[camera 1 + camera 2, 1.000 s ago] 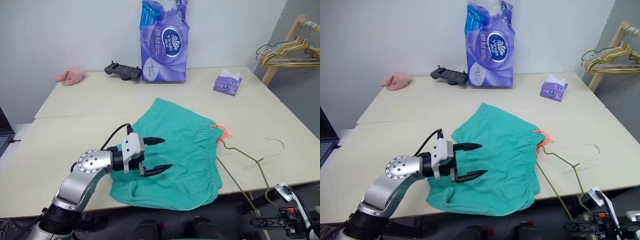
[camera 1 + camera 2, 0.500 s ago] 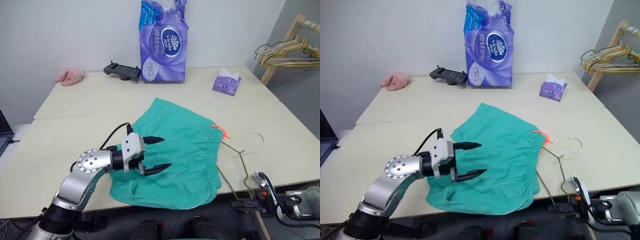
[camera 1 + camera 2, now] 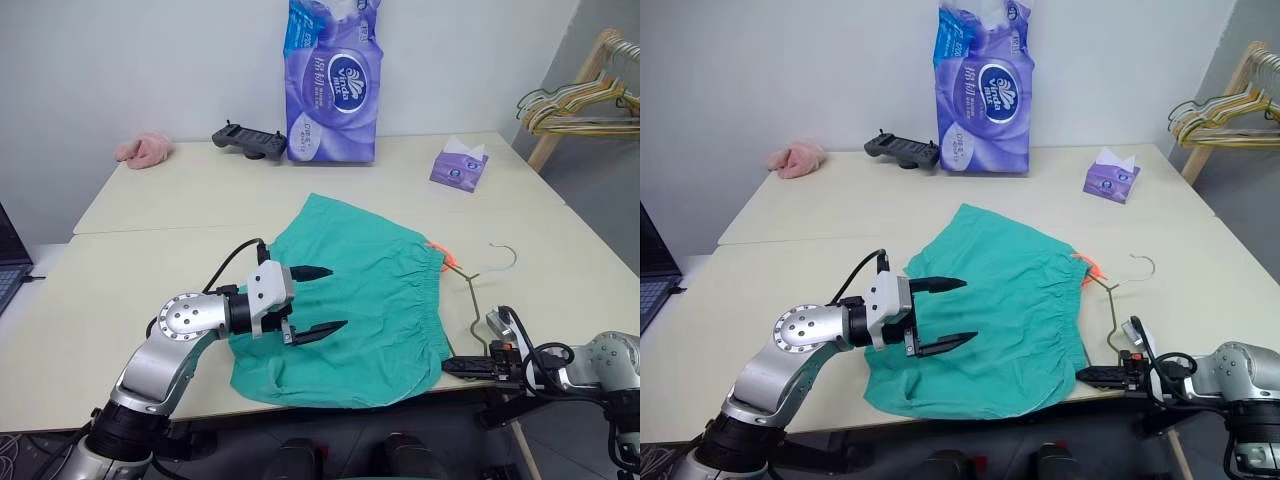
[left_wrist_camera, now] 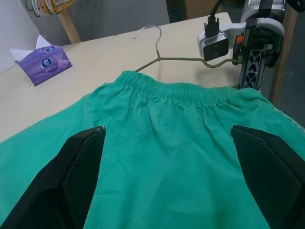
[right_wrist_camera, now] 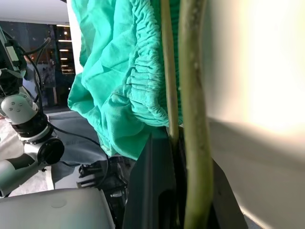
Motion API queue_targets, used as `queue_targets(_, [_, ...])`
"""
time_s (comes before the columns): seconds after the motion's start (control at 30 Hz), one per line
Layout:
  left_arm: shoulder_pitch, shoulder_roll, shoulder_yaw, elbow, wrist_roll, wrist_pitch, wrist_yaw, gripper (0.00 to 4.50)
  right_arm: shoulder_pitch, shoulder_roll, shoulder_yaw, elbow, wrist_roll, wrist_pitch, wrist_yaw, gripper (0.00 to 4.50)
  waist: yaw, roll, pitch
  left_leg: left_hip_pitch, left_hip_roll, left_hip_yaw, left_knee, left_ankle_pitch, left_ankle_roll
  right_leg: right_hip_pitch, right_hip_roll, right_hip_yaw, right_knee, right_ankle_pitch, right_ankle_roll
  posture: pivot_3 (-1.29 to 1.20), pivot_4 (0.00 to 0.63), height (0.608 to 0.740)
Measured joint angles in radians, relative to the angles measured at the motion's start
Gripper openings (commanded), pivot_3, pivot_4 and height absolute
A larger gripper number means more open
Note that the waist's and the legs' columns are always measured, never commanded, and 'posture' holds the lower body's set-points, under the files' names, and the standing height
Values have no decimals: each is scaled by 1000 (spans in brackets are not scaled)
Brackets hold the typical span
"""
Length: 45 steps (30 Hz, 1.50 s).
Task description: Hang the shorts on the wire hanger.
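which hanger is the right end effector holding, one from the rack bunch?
No: the single olive-grey wire hanger on the table beside the shorts. The right end effector grips its bottom wire; the bunched hangers stay racked.

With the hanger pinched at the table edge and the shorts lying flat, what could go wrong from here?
1. The right hand is shut on the thin wire hanger; the wire could twist in that grip.
2. The hanger may push the waistband of the shorts and bunch it.
3. The left hand hovers open over the shorts, so the cloth may slide.
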Motion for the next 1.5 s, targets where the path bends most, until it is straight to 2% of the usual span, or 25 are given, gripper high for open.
queue_targets(0.4, [13,6,9,1,4,-7,-1,4466,-75,-6,1,223,116,39,-52,0,4,0,0,0,0,0,0,0,0,0,0,0,0,0,0,185,40,740])
queue_targets(0.57, [15,6,11,2,6,-11,-1,4466,-155,46,-31,366,105,41,-120,0,-10,-3,0,1,1,6,0,0,1,2,0,4,-1,4,1,178,39,740])
queue_targets(0.7, [14,5,11,3,7,-24,-11,4466,-192,63,-35,392,84,38,-140,0,-27,-3,0,2,1,10,1,3,4,3,0,6,-2,3,0,174,39,740])
queue_targets(0.97, [-70,2,13,84,19,-27,-32,4466,-197,47,96,200,-4,-12,-107,0,-42,-2,0,-1,2,21,1,3,5,-8,0,9,-1,13,10,157,30,740])
queue_targets(1.1, [-176,5,32,162,21,-46,-65,4466,-251,82,149,175,-54,-60,-104,0,-88,-2,1,-1,9,40,1,3,5,-11,-3,9,-8,21,13,138,21,740])
queue_targets(1.2, [-271,5,36,268,31,-73,-94,4466,-334,94,200,184,-97,-61,-123,0,-113,-2,3,-1,18,56,1,4,8,-14,-3,9,-23,38,9,132,24,740])
queue_targets(1.3, [-346,-2,33,339,47,-114,-118,4466,-530,33,175,108,-173,-247,-137,0,-123,6,6,-1,16,65,0,8,15,-18,-5,8,-33,51,16,128,26,740])
queue_targets(1.33, [-360,-3,34,354,48,-124,-128,4466,-582,1,160,44,-179,-297,-115,0,-113,4,4,-1,17,64,-2,6,17,-18,-5,6,-33,53,20,127,26,740])
queue_targets(1.43, [-369,1,36,395,50,-135,-149,4466,-607,-30,170,-63,-198,-388,-65,0,-75,-16,-21,0,19,56,-16,1,11,-20,-4,2,-32,42,11,123,23,740])
queue_targets(1.5, [-383,3,36,416,51,-135,-165,4466,-590,-30,222,-86,-224,-418,-48,0,-49,-20,-26,-11,22,54,-15,-4,7,-31,-7,0,-31,39,3,123,23,740])
